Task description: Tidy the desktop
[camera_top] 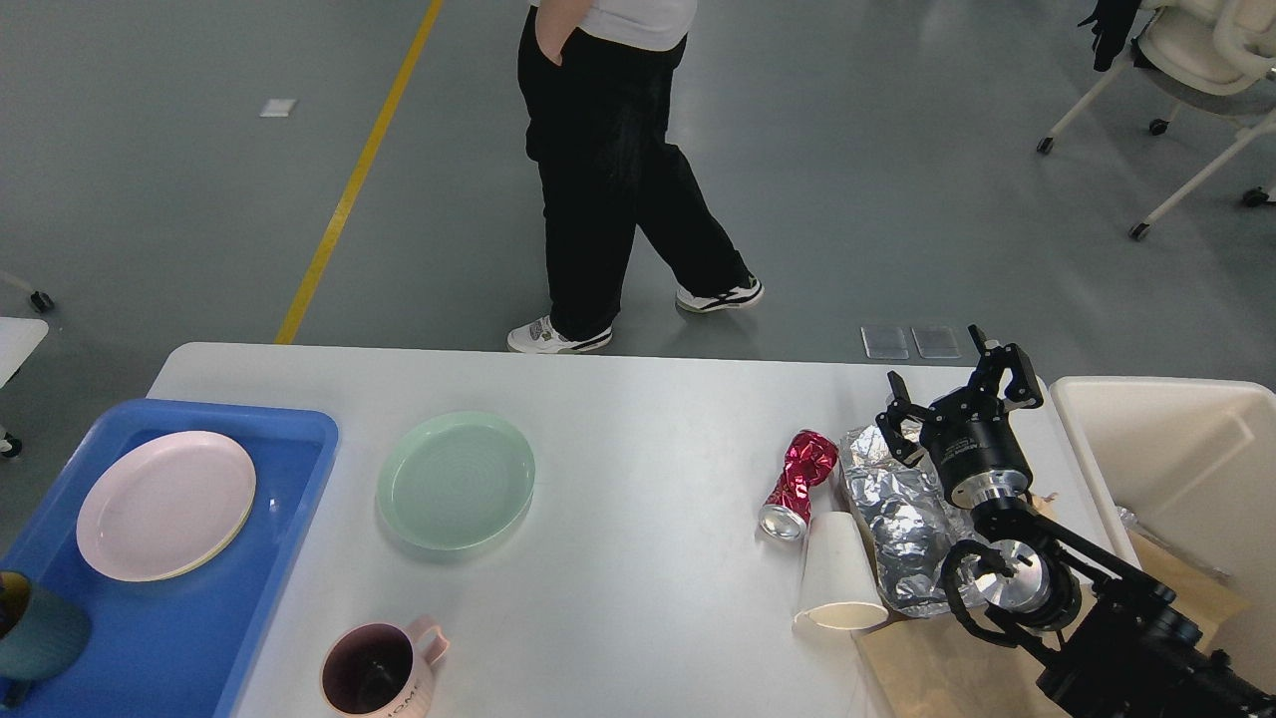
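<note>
**Head view: sorting the desktop in two directions**

The desktop [638, 499] is filling the lower frame. The tray [299, 439] is collecting dishes at left; the crushed can [797, 479], paper cup [837, 578] and foil [897, 509] are waiting beside the bin [1176, 399]. The right gripper [955, 404] is hovering over the foil, fingers spread, empty. The left gripper is sitting out of view.

I get one camera only, at the robot's head, looking forward and steeply down. It sits close over the desktop [638, 499]. Grey floor [199, 199] fills the top.

desktop [638, 399] — tray [289, 469], green plate [456, 480], mug [377, 674], can [797, 471]
</note>
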You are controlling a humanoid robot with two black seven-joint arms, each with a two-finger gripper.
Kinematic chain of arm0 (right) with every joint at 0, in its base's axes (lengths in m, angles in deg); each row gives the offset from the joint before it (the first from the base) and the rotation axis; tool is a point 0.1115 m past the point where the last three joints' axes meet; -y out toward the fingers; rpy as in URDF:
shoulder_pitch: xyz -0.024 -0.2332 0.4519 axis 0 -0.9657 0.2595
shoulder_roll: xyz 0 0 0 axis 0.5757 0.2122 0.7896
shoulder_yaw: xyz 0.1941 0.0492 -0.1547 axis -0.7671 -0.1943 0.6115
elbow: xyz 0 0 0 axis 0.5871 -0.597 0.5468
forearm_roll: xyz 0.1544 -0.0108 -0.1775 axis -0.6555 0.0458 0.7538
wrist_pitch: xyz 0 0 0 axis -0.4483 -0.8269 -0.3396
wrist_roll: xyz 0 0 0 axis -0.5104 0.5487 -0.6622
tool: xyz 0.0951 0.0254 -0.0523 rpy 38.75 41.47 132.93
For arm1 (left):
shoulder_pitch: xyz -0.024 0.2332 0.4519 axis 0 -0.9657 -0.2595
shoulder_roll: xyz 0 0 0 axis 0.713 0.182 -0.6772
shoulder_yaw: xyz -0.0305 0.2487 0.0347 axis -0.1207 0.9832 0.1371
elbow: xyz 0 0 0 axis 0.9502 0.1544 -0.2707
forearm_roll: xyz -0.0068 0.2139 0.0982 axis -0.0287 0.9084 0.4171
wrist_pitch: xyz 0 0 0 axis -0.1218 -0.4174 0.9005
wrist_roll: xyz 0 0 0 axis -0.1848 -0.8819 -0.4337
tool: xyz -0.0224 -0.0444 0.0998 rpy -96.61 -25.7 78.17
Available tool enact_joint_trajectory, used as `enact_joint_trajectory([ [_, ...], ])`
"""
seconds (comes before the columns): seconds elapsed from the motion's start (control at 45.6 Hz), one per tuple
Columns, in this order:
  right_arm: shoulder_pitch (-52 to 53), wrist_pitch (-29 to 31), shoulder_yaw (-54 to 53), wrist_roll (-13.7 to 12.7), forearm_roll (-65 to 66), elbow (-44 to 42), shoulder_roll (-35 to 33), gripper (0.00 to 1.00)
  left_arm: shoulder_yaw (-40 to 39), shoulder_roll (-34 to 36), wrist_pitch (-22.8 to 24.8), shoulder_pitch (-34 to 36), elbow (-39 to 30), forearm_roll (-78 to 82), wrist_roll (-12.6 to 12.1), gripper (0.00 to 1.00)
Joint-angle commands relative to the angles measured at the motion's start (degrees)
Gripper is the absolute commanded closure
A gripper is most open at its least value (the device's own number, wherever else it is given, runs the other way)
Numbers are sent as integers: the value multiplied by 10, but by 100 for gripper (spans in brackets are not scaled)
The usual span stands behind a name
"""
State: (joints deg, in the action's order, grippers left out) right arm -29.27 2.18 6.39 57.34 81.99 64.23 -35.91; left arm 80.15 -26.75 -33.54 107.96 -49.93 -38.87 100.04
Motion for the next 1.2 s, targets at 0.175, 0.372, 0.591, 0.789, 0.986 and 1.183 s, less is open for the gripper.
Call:
enact_joint_trajectory([
  [0.175, 0, 0, 0, 0, 0, 1, 0, 0, 318, -89, 0, 381, -254, -103, -1, 9],
  [0.372, 0, 0, 0, 0, 0, 0, 0, 0, 426, -259, -10, 582, -432, -238, -1, 9],
  [0.591, 0, 0, 0, 0, 0, 0, 0, 0, 419, -390, -24, 715, -566, -316, -5, 11],
  [0.789, 0, 0, 0, 0, 0, 0, 0, 0, 395, -439, -49, 833, -664, -340, -11, 11],
  [0.986, 0, 0, 0, 0, 0, -2, 0, 0, 364, -479, -7, 899, -686, -380, -12, 11],
  [1.183, 0, 0, 0, 0, 0, -2, 0, 0, 357, -481, -1, 899, -685, -388, -9, 9],
])
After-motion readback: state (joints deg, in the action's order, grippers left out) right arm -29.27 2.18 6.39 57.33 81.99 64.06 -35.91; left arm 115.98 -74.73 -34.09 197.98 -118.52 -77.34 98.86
